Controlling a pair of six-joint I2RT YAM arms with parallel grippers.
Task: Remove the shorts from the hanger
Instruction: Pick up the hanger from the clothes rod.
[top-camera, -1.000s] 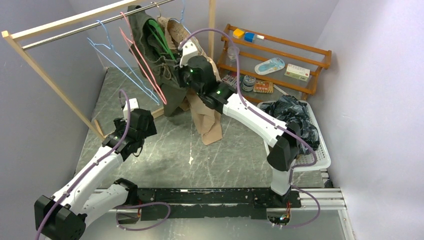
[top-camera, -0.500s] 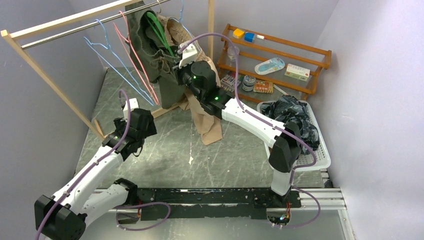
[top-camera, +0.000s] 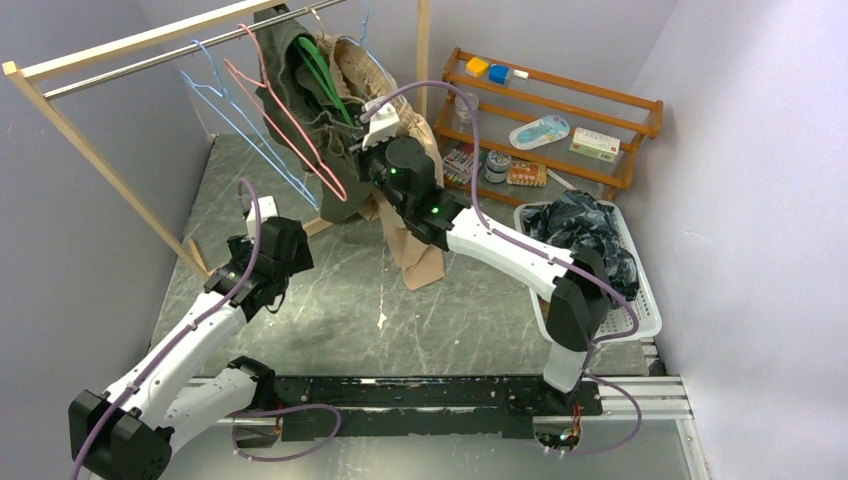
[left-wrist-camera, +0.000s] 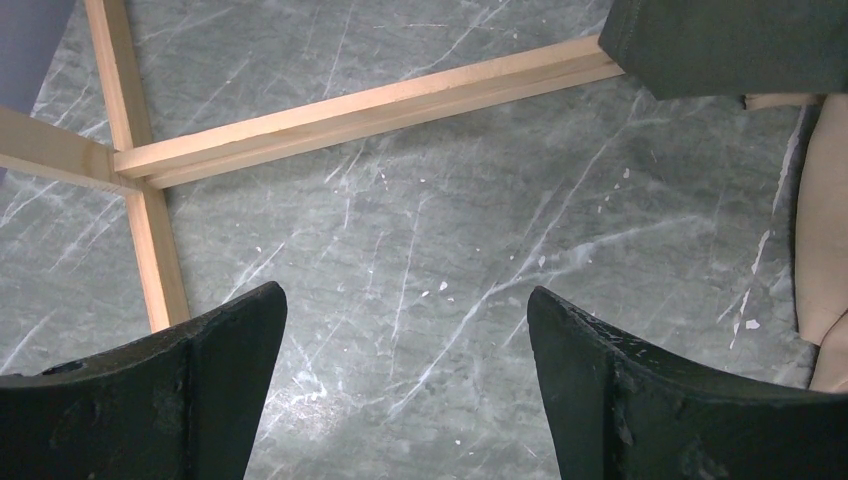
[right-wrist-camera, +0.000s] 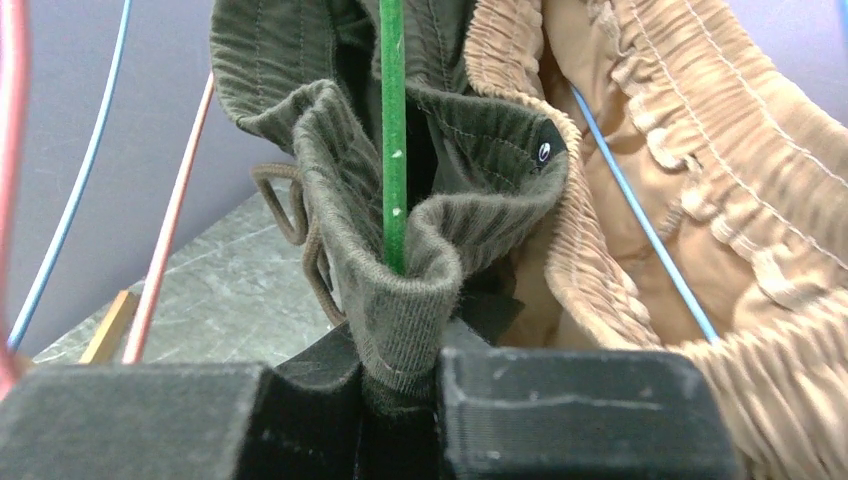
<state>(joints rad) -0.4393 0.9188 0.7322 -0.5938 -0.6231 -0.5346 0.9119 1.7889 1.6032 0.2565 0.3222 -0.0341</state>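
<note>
Right wrist view: olive shorts (right-wrist-camera: 480, 135) are being clamped by the right end effector (right-wrist-camera: 400, 388), seemingly needing pulling off the green hanger (right-wrist-camera: 392, 150) next, the left end effector (left-wrist-camera: 405, 390) being held apart.

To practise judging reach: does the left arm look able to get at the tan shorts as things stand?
Probably, but only the hanging leg of the tan shorts: bare table lies between it and the open left gripper. The waistband sits beyond the olive shorts that the right gripper pinches.
</note>
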